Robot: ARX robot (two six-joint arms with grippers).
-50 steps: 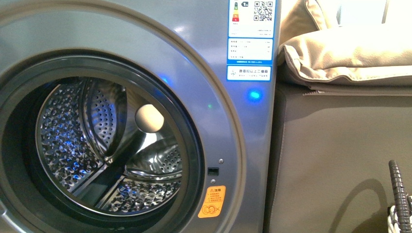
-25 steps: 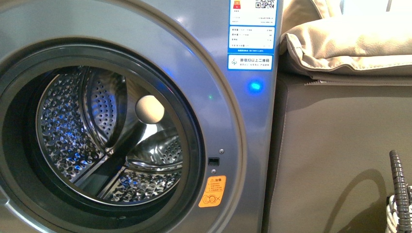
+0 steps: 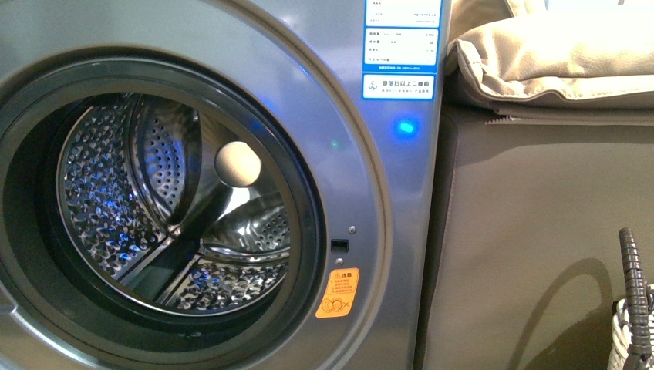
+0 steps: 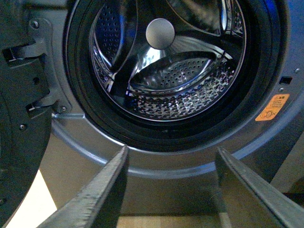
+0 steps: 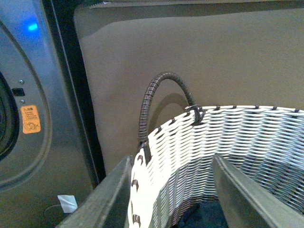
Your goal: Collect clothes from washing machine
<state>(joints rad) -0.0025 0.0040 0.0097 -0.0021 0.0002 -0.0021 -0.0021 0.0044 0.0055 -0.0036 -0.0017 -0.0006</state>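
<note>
Dark navy soft fabric clothes (image 5: 205, 216): only a small dark patch, glimpsed low inside the white-and-grey woven laundry basket (image 5: 247, 142), between the fingers of the right gripper (image 5: 172, 159). Too little showing to make out an emblem. None visible anywhere else.

Inside the large grey metallic front-loading washing machine (image 3: 401, 231), nothing but bare perforated steel drum (image 3: 116, 200) and its paddles, in both the front and left wrist views. Same bare drum in both earlier front views.

Changed over the last second: porthole, blue-white labels (image 3: 401, 46), blue indicator light (image 3: 405, 127) and orange warning sticker (image 3: 338, 293) all sitting higher in the front view than before, step by step, with the top label now cut off. Likewise the dark ribbed basket handle (image 3: 634, 285). Reads as the camera sinking or tipping down, not as anything in the scene moving.

Left gripper (image 4: 172, 156) spread wide and holding nothing, aimed at the porthole from below its rim, beside the dark open door (image 4: 19, 95). Right gripper likewise parted and empty, poised over the basket's near rim.

Judging by this, probably at or near the end: drum cleared, garment apparently dropped in the basket. Worth one last look into the drum's lower front, hidden behind the black door seal.
</note>
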